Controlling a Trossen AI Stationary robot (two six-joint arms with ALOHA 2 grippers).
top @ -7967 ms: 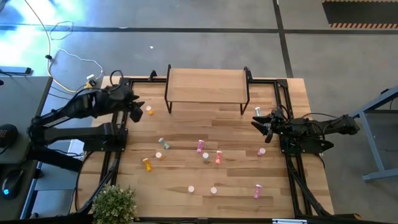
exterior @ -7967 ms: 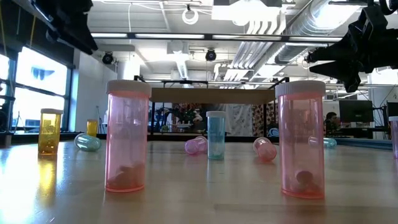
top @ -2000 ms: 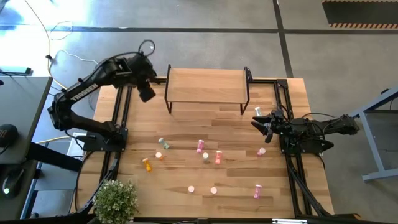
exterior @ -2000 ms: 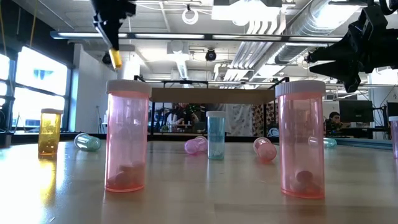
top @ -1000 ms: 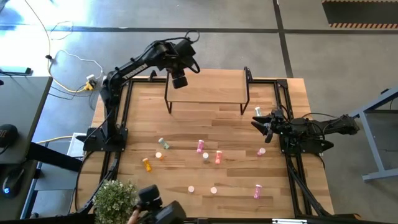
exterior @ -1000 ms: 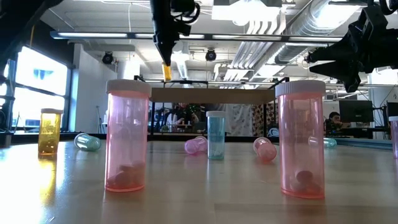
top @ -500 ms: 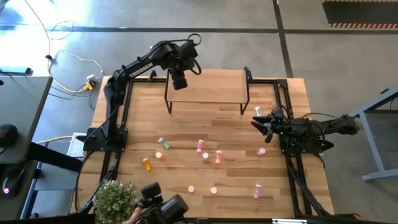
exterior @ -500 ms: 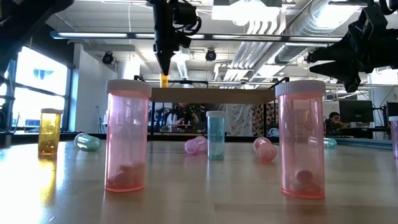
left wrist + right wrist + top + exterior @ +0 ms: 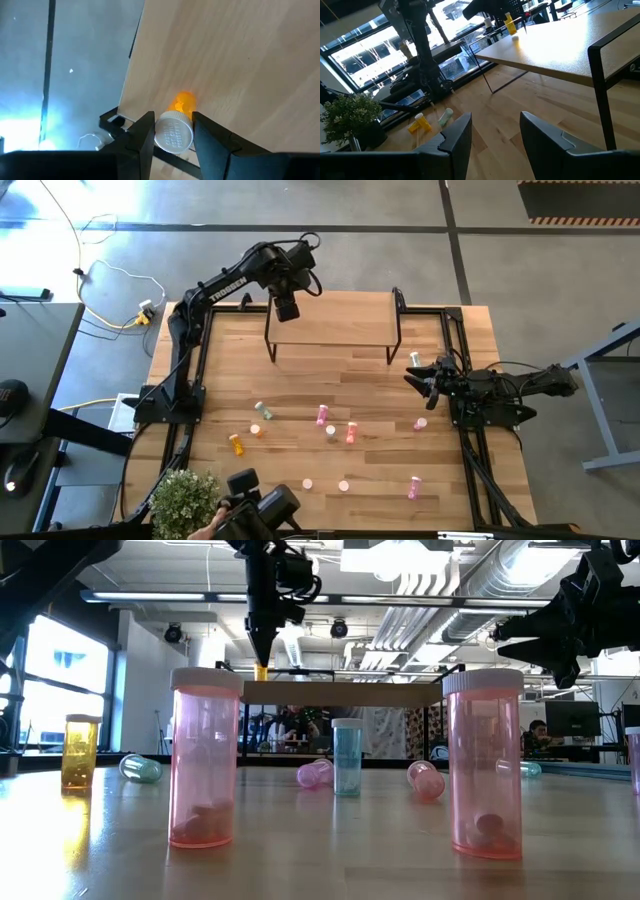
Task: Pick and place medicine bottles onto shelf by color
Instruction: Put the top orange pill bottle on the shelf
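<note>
My left gripper (image 9: 286, 310) is over the far left corner of the shelf (image 9: 335, 320), a light-wood board on black legs. It is shut on an orange bottle (image 9: 183, 103) with a white cap. The bottle also shows in the low view (image 9: 262, 671) and the right wrist view (image 9: 509, 24). My right gripper (image 9: 415, 372) waits open and empty above the table's right side. Several bottles are spread on the table: a pale green one lying down (image 9: 263, 410), an orange one (image 9: 237, 444), a pink one (image 9: 322, 415) and a salmon one (image 9: 351, 433). My left gripper pinches the orange bottle at its white cap (image 9: 173, 133), one finger (image 9: 144, 134) on each side. The fingers come from above, pointing down. The bottle hangs upright below them, its lower end at the shelf top (image 9: 300, 686). Whether it rests there I cannot tell.
A potted plant (image 9: 185, 505) stands at the table's near left corner. Beside it a person's hand holds a dark device (image 9: 262, 505). Two tall pink bottles (image 9: 204, 760) (image 9: 484, 765) stand near the low camera. Most of the shelf top is bare.
My left gripper has gone down a little onto the shelf's far left corner, and toward the table's middle, still shut on the orange bottle. The bottle stays upright and is now lower, at the shelf top. The person's device has come into view at the near edge.
</note>
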